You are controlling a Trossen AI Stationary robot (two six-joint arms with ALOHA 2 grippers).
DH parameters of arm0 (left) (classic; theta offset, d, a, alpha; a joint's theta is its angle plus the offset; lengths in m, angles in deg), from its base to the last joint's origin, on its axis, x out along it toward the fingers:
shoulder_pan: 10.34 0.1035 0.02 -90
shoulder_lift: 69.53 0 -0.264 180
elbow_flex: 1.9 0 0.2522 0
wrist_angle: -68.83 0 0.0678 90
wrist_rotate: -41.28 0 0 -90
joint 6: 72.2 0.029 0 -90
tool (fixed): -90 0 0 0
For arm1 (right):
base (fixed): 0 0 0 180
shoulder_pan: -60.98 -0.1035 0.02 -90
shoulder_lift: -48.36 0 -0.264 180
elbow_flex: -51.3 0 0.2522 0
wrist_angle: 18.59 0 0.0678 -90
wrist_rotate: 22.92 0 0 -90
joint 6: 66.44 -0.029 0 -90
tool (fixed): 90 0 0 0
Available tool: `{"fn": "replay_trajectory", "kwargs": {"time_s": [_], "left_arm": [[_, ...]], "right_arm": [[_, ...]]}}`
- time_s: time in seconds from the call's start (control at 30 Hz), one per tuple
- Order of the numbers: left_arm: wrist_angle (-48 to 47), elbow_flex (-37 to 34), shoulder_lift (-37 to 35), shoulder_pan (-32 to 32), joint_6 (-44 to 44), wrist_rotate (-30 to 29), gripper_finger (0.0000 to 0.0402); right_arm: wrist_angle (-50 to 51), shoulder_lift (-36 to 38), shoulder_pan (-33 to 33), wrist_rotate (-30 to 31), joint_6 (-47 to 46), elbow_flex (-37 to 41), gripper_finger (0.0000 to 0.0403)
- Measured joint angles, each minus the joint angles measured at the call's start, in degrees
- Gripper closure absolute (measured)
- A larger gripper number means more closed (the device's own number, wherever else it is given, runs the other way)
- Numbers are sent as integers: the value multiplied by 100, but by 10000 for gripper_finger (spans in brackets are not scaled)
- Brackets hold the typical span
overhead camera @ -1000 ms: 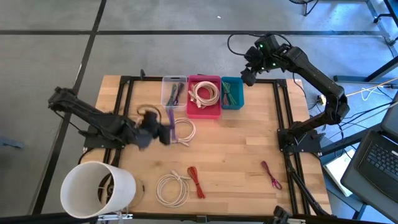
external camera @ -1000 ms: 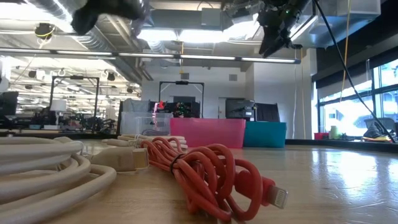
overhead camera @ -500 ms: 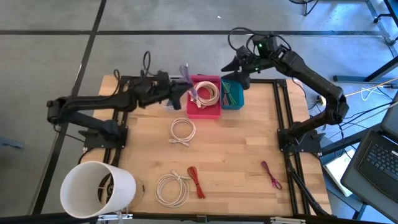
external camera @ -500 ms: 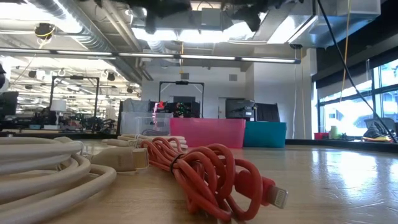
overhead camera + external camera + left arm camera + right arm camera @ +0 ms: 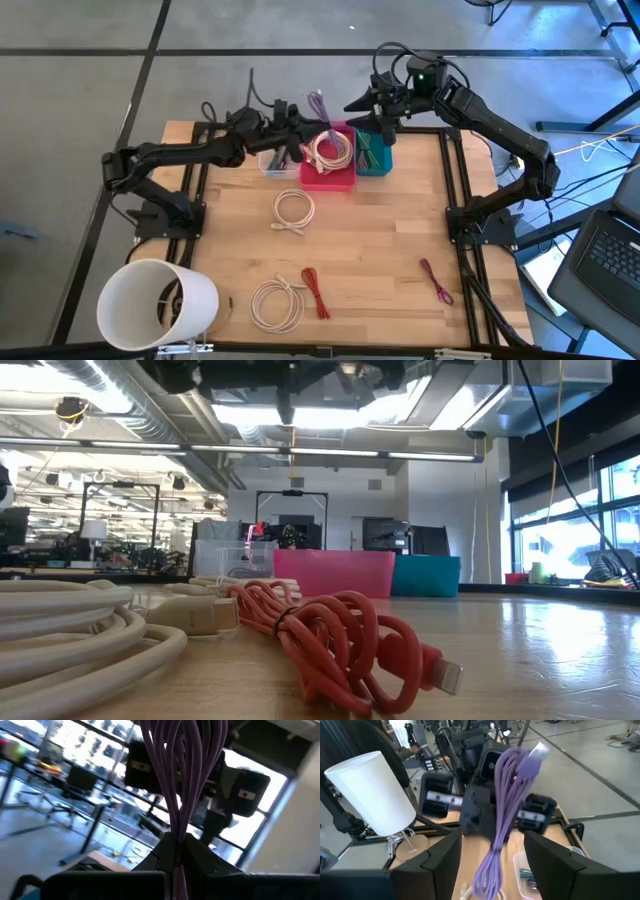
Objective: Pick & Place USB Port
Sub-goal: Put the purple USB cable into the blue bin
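A bundled purple USB cable is in the air above the bins at the table's far edge, held by my left gripper, which is shut on it. The right wrist view shows the purple cable standing upright, with a pale connector at its top. My right gripper is open and hovers above the teal bin, facing the cable from the right. Its fingers stand apart on either side of the bundle in its own view, and it touches nothing that I can see. My left gripper pinches the purple bundle between its two fingers partway along its length, several strands together. The fingers come from the table's left and lie across the bundle. The cable is lifted clear; one end rises above the fingers and the other hangs below.
A clear bin, a pink bin holding a white cable and the teal bin with green cables line the far edge. White coils, a red cable and a magenta cable lie on the wood. A white cylinder stands near left.
My left gripper has risen from the table's middle, beside the white coil, and swung toward the far edge, carrying the purple cable lifted clear to above the bins. My right gripper has moved left toward it and turned to face it.
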Motion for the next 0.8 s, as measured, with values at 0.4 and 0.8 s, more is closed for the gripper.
{"fn": "replay_trajectory", "kwargs": {"time_s": [0.4, 0.8], "left_arm": [[-44, 1205, 1020, -2, 102, 795, 392], [-440, 1485, 1216, -28, 152, 1020, 392]], "right_arm": [[38, 4, -138, 235, -137, 0, 183], [87, 2, -140, 340, -91, 0, 259]]}}
